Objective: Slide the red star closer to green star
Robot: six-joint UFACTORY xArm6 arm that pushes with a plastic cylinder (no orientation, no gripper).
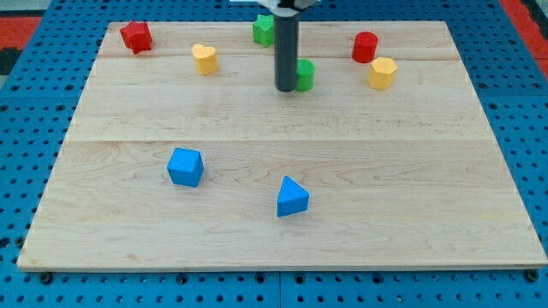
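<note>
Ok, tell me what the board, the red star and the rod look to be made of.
The board: pale wood, matte, with visible grain and seams between planks. The red star: probably painted wood or plastic, with uniform colour and a faint sheen; I cannot tell which. The rod, ending at my tip just left of a green block: dark, smooth, likely metal or plastic.

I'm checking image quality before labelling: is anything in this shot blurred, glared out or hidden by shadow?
Camera view: even, soft lighting, no glare on the wooden board; blocks cast only faint shadows. Focus is sharp enough to outline the red star. My tip partly hides one green block; the rod's top is cropped.
</note>
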